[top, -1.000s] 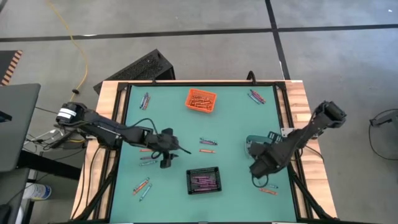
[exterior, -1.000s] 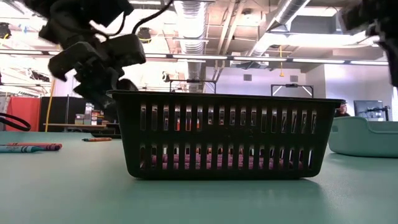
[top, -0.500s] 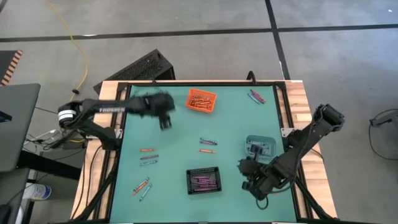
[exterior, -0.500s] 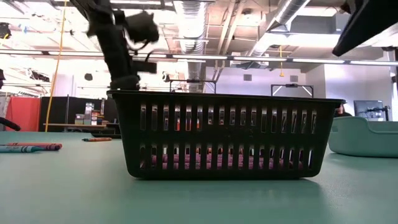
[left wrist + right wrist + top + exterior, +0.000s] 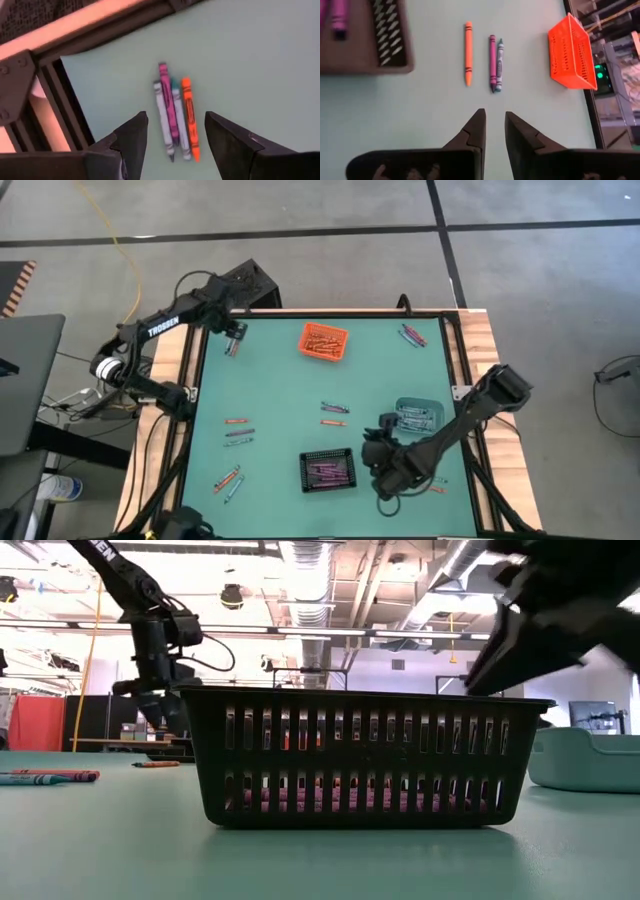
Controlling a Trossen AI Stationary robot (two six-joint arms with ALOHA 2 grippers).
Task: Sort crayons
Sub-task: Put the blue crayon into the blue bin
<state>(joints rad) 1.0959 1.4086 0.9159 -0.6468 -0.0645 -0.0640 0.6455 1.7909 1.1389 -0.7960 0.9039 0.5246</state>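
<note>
Crayons lie in small groups on the green table. A cluster of grey, purple, teal and orange crayons [image 5: 175,115] lies flat near the far left corner [image 5: 233,345]. My left gripper [image 5: 175,145] hovers open above it, fingers on either side, touching nothing. My right gripper [image 5: 493,125] hangs slightly open and empty just right of the black bin [image 5: 328,470], which holds purple crayons [image 5: 337,15]. An orange crayon [image 5: 468,52] and a purple and teal pair [image 5: 495,64] lie at mid-table beyond it.
An orange bin [image 5: 324,342] with orange crayons stands far centre, and a teal bin [image 5: 418,415] at the right. More crayons lie at mid-left [image 5: 238,432], near left [image 5: 228,478], far right [image 5: 411,334] and near right [image 5: 435,487]. A raised black frame [image 5: 195,380] edges the table.
My left gripper has swung from the table's middle left up and away to the far left corner, and now hovers over the crayon cluster there. My right gripper has gone toward the table's left, from beside the teal bin to beside the black bin.
</note>
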